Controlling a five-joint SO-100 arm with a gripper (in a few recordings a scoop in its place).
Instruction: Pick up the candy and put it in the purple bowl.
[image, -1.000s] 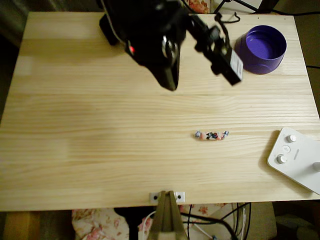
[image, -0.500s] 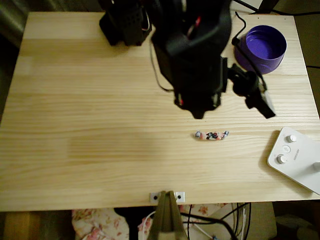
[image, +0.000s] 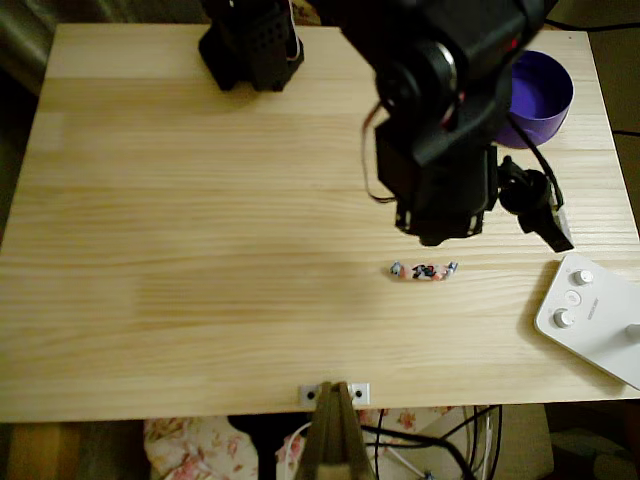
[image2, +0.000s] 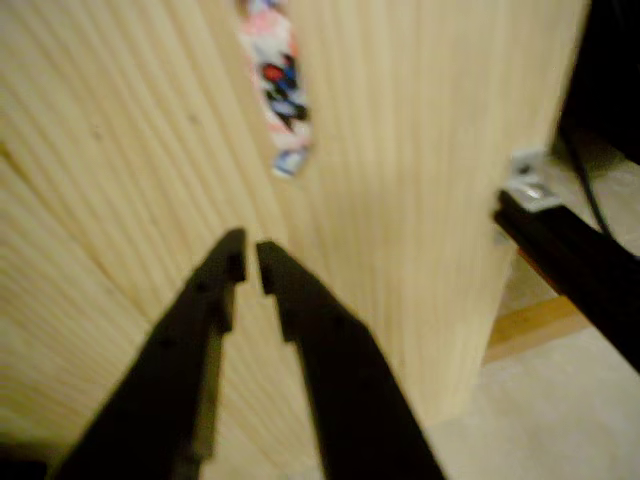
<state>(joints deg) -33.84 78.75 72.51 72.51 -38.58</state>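
The candy (image: 423, 270), a small whitish-pink wrapped sweet with dark marks, lies on the wooden table right of centre. In the wrist view the candy (image2: 275, 80) sits ahead of my gripper (image2: 250, 265), whose two black fingers are nearly together with nothing between them. From overhead, the black arm (image: 440, 180) hangs over the table just behind the candy, a short way from it. The purple bowl (image: 548, 90) stands at the back right corner, its left side hidden by the arm.
A white device with knobs (image: 590, 315) lies at the right front edge. The arm's base (image: 250, 45) stands at the back of the table. A metal clamp (image: 333, 395) grips the front edge. Cables hang below the table.
The arm has swung right and forward, from the back centre to just behind the candy, now covering part of the bowl. The candy has stayed put.
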